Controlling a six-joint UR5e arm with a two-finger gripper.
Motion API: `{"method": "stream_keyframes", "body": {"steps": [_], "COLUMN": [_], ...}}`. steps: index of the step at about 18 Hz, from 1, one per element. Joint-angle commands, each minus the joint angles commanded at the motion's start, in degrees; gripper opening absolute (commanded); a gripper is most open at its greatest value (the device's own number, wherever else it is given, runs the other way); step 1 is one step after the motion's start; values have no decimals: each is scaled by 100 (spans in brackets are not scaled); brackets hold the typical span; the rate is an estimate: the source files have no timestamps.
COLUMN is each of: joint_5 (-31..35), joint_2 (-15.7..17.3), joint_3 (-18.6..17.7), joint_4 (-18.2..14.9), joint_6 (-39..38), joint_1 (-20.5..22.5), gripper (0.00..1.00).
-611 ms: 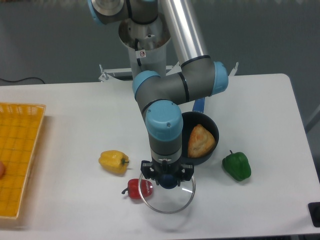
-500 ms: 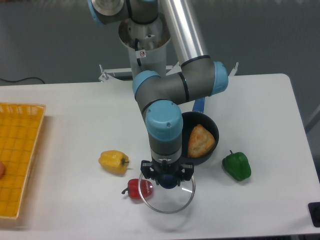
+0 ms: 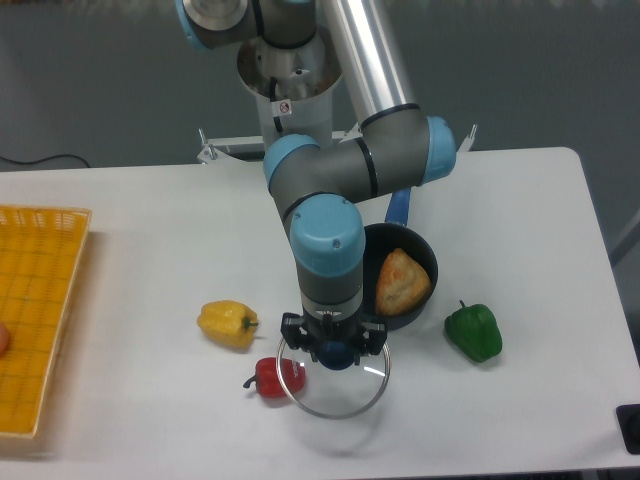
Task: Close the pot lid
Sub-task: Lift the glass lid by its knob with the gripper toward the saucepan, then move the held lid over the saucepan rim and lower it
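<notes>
The pot [image 3: 420,262] is a small dark saucepan at the middle right of the table, its blue handle [image 3: 398,207] pointing back behind the arm. A golden pastry [image 3: 401,281] lies inside it. The lid [image 3: 335,385] is a clear glass disc with a metal rim and a blue knob [image 3: 333,353]. My gripper [image 3: 333,351] points straight down and is shut on the knob. It holds the lid slightly above the table, in front of and left of the pot. The lid's left rim overlaps the red pepper [image 3: 272,377] in view.
A yellow pepper [image 3: 227,323] lies left of the lid. A green pepper [image 3: 473,332] lies right of the pot. A yellow basket [image 3: 35,310] sits at the left edge. A dark object [image 3: 630,427] shows at the right front corner.
The gripper has risen a little with the lid in its hold; the lid sits slightly higher in view. Pot and peppers have not moved.
</notes>
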Motion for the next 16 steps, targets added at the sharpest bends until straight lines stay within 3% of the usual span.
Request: {"method": "stream_keyframes", "body": {"steps": [9, 16], "joint_5": [307, 396], "joint_2": [246, 448], "joint_3": [-18, -193], "joint_4": [-493, -414], "joint_6": [947, 2195], "joint_1": [70, 202], "gripper": [58, 58]}}
